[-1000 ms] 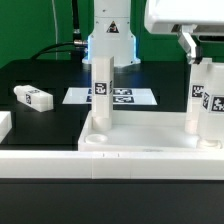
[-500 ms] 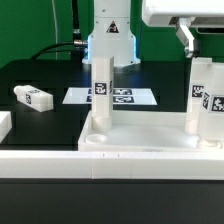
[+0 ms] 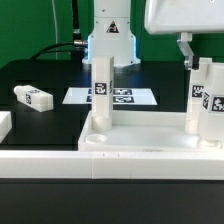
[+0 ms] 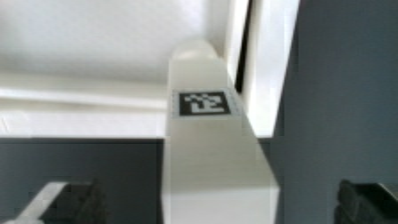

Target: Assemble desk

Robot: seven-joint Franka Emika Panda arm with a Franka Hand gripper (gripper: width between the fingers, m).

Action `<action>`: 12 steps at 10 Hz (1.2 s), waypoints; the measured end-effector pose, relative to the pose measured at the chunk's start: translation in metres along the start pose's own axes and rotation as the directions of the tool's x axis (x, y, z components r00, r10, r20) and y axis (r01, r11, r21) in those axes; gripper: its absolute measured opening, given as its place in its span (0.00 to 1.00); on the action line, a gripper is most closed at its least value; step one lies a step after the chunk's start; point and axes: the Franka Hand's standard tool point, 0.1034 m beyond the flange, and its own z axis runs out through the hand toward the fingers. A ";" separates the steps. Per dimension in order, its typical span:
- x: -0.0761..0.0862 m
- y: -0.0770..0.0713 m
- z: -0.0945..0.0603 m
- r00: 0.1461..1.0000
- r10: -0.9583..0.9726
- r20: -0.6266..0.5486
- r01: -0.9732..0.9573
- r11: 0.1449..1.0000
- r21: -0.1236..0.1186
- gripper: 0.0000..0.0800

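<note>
The white desk tabletop (image 3: 140,134) lies low in the exterior view with three white tagged legs standing upright in it: one near its left corner (image 3: 100,92), two at the exterior view's right (image 3: 206,100). My gripper (image 3: 204,62) hangs over the top of one of the right legs; one finger (image 3: 185,52) shows beside it. In the wrist view that leg (image 4: 215,130) stands between my two fingers (image 4: 64,204), with a gap on each side. The gripper (image 4: 217,206) is open and holds nothing. A fourth leg (image 3: 33,97) lies loose at the left.
The marker board (image 3: 112,97) lies flat behind the tabletop, before the arm's base (image 3: 108,40). A long white rail (image 3: 100,164) runs along the front. Another white part (image 3: 4,124) shows at the exterior view's left edge. The table is black.
The gripper rose a little, then came back down over the top of one of the right legs. The legs and tabletop have not moved.
</note>
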 end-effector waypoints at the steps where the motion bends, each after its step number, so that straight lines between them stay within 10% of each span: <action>1: -0.007 0.002 0.004 0.996 0.003 0.092 -0.003 1.000 -0.001 0.81; 6: -0.002 0.005 0.006 0.982 0.015 0.188 -0.013 1.000 -0.012 0.81; 8: -0.001 0.004 0.006 0.983 0.014 0.185 -0.012 1.000 -0.011 0.50; 12: -0.001 0.005 0.006 0.982 0.048 0.184 -0.045 0.999 -0.017 0.36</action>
